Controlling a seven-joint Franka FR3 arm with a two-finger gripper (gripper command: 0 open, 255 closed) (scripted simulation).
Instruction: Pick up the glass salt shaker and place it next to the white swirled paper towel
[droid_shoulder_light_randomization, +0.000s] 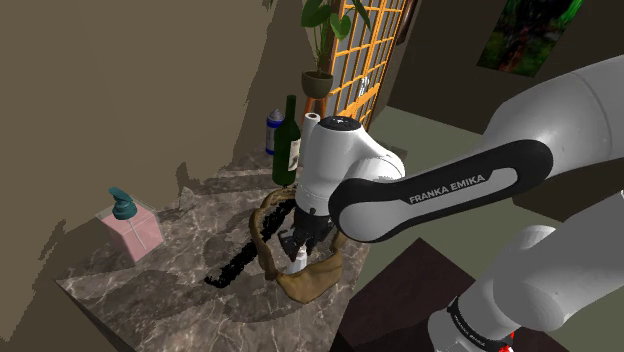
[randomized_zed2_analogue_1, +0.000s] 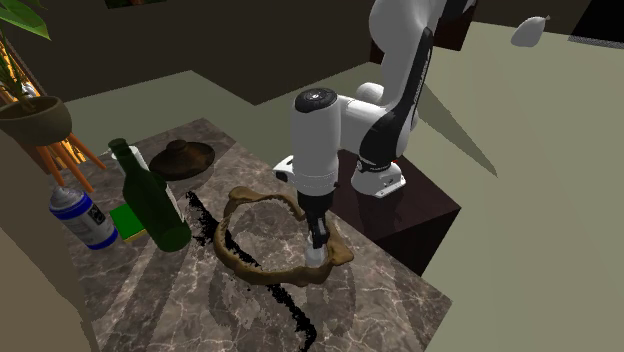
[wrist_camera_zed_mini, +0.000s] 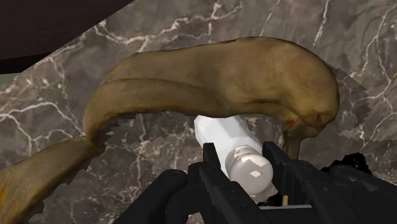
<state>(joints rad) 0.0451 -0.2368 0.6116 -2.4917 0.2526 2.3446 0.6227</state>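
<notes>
The gripper (droid_shoulder_light_randomization: 298, 238) is pointing straight down at the lower middle of the shoulder view, inside the brown ring-shaped thing (droid_shoulder_light_randomization: 312, 278) that is lying on the marble counter (droid_shoulder_light_randomization: 170, 290). Its fingers (wrist_camera_zed_mini: 215, 175) are standing narrow and are clasping the salt shaker (wrist_camera_zed_mini: 224, 132), which is drawn white here. In the wrist view they are pressing its rounded cap from both sides, so the shaker is being held by its top. I think the grip is sitting so high because the ring is crowding the lower body. I cannot tell whether the shaker is touching the counter. A white roll (droid_shoulder_light_randomization: 311, 120), probably the paper towel, is standing at the upper middle behind the green bottle (droid_shoulder_light_randomization: 288, 150), so the carry is going to need height.
</notes>
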